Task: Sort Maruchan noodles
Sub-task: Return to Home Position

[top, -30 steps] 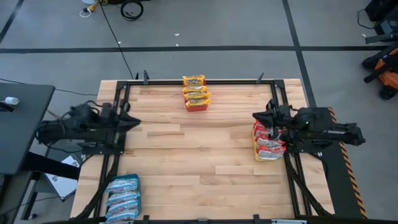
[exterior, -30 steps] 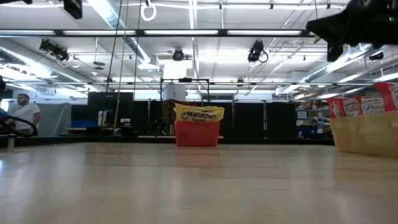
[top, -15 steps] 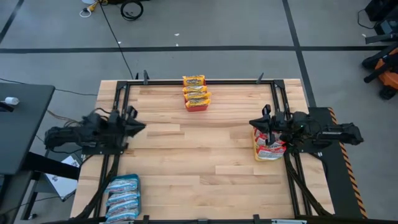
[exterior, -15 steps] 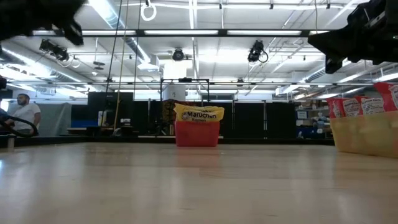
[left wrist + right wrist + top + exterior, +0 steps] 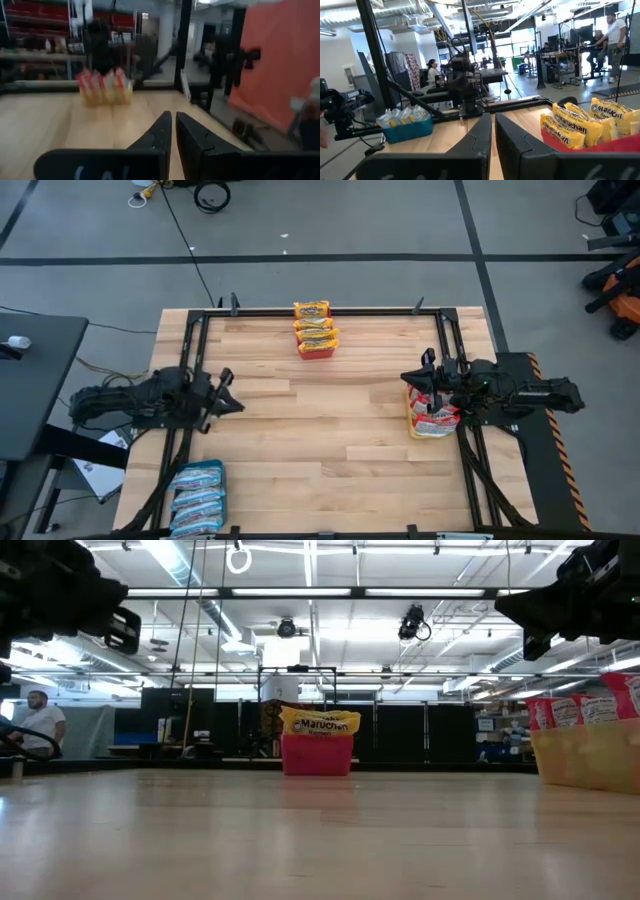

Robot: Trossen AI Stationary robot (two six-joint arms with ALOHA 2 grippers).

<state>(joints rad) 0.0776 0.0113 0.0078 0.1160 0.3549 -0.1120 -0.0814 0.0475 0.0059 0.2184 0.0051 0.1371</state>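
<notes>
On the wooden table [image 5: 320, 440], the Maruchan noodles [image 5: 320, 724] stand sorted by colour into three trays set well apart. Yellow-edged packets [image 5: 315, 326] are in the red tray [image 5: 318, 353] at the far edge. Red-edged packets [image 5: 430, 408] are in the yellow tray [image 5: 428, 432] at the right side. Blue-edged packets [image 5: 197, 498] are in the blue tray [image 5: 406, 131] at the near left corner. No packet lies loose on the boards, so the sorting reads as complete. The wide spacing presumably keeps the colours from mixing and gives the arms room to travel.

Left gripper [image 5: 172, 117]: above the table's left side, clear of the blue tray, fingers together but for a thin slit, holding nothing.

Right gripper [image 5: 493, 119]: raised over the yellow tray, fingers likewise closed to a slit and empty (the red-edged packets sit beneath it, not touched).

Both arms are folded toward their bases, a posture consistent with retiring to rest. Closed, empty fingers suit this, since nothing is left to pick up.
</notes>
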